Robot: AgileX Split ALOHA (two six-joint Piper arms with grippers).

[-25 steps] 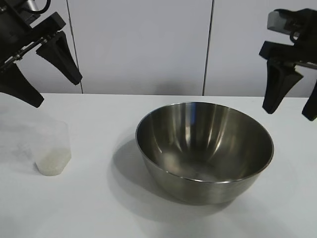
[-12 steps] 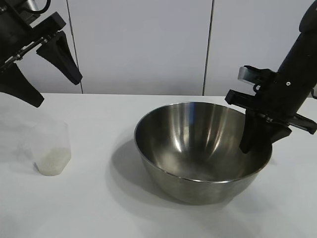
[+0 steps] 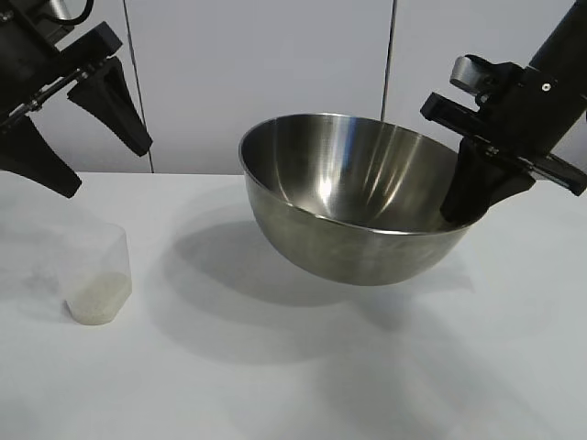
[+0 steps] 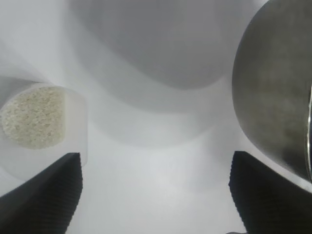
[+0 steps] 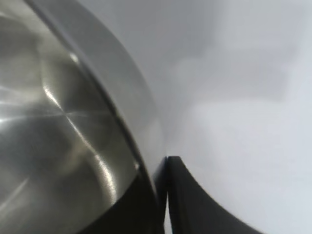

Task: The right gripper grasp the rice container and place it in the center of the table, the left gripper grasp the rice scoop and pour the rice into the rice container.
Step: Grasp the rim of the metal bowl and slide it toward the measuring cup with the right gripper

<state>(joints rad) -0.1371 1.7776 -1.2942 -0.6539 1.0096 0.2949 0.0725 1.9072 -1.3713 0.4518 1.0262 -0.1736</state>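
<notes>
The rice container point(image 3: 353, 197), a large shiny steel bowl, hangs tilted above the white table point(image 3: 275, 367), clear of its surface. My right gripper point(image 3: 463, 206) is shut on the bowl's right rim, one finger inside and one outside; the right wrist view shows the rim point(image 5: 124, 126) pinched between the fingers. The rice scoop point(image 3: 92, 275), a clear plastic cup with rice point(image 3: 94, 298) in its bottom, stands at the left. My left gripper point(image 3: 96, 170) is open and empty, raised above the cup. In the left wrist view the cup's rice point(image 4: 31, 117) lies beside one finger point(image 4: 44, 195).
A pale wall point(image 3: 257, 82) with vertical seams stands behind the table. The bowl's outer side point(image 4: 273, 97) shows in the left wrist view. The bowl's shadow point(image 3: 238, 266) falls on the table's middle.
The right gripper came down from the upper right, closed on the bowl's right rim, and has lifted the bowl off the table, tilted. The left arm and the cup have not moved.
</notes>
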